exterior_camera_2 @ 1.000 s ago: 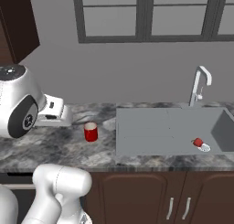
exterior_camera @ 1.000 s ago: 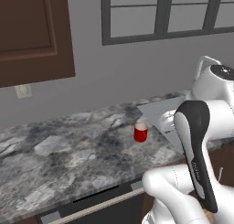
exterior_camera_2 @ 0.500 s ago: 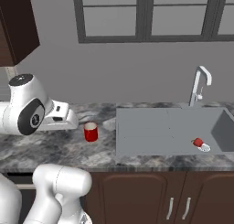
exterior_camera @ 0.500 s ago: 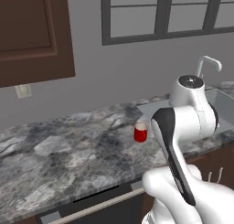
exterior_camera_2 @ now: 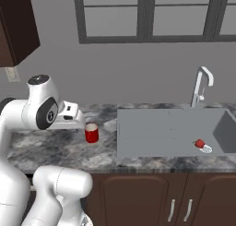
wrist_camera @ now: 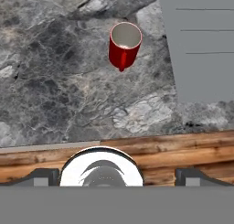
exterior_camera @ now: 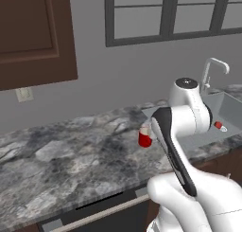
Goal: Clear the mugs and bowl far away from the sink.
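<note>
Mug (wrist_camera: 124, 43) interior pale in all views; end effector (wrist_camera: 114, 176) spread, empty, beside sink (wrist_camera: 201, 45).

We are in a home kitchen, a rendered one. A grey marbled stone worktop (exterior_camera_2: 55, 151) runs along the wall, with a large matte grey sink (exterior_camera_2: 170, 130) set into it and a slim silver faucet (exterior_camera_2: 201, 84) rising behind. Below we see dark brown cabinet doors (exterior_camera_2: 138, 199) with metal handles, and a matching wall cabinet (exterior_camera: 33, 34) hangs above. A grey-framed window (exterior_camera_2: 152, 15) sits over the sink, and a wall socket (exterior_camera: 23, 93) is mounted on the grey wall. A red mug (exterior_camera_2: 91, 133) stands on the worktop.
</note>
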{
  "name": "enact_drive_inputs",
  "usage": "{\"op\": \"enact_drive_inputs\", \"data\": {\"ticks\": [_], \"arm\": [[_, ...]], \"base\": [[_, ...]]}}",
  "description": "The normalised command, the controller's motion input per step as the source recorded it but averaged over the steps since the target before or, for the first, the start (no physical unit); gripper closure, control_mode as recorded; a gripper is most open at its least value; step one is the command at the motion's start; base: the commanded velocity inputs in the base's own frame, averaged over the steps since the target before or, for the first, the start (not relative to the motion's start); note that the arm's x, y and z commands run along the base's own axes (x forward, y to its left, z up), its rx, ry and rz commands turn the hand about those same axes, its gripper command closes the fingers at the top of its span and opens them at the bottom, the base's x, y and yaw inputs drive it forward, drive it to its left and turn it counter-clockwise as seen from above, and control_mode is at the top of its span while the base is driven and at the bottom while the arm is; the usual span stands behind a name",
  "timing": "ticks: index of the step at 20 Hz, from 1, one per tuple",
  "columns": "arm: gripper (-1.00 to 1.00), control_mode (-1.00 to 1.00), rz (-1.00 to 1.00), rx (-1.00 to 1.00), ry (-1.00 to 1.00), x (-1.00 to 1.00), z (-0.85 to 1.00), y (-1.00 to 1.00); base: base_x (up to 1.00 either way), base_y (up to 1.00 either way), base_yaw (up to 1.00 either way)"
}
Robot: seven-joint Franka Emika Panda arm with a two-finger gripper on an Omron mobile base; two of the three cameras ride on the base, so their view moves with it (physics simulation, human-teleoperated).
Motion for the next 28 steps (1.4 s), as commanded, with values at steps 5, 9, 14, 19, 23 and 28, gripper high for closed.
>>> {"op": "enact_drive_inputs", "data": {"ticks": [5, 9, 14, 19, 23, 28], "arm": [[-1.0, -1.0, 0.0, 0.15, 0.0, 0.25, -0.47, -0.12], [-1.0, -1.0, 0.0, 0.04, 0.0, 0.17, -0.36, -0.01], [-1.0, -1.0, 0.0, 0.0, 0.0, 0.37, -0.27, 0.0], [-1.0, -1.0, 0.0, 0.0, 0.0, 0.41, -0.12, 0.0], [-1.0, -1.0, 0.0, 0.0, 0.0, 0.45, -0.15, 0.0], [-1.0, -1.0, 0.0, 0.0, 0.0, 0.41, -0.25, 0.0]], "base": [[0.0, 0.0, 0.0], [0.0, 0.0, 0.0], [0.0, 0.0, 0.0], [0.0, 0.0, 0.0], [0.0, 0.0, 0.0], [0.0, 0.0, 0.0]]}}
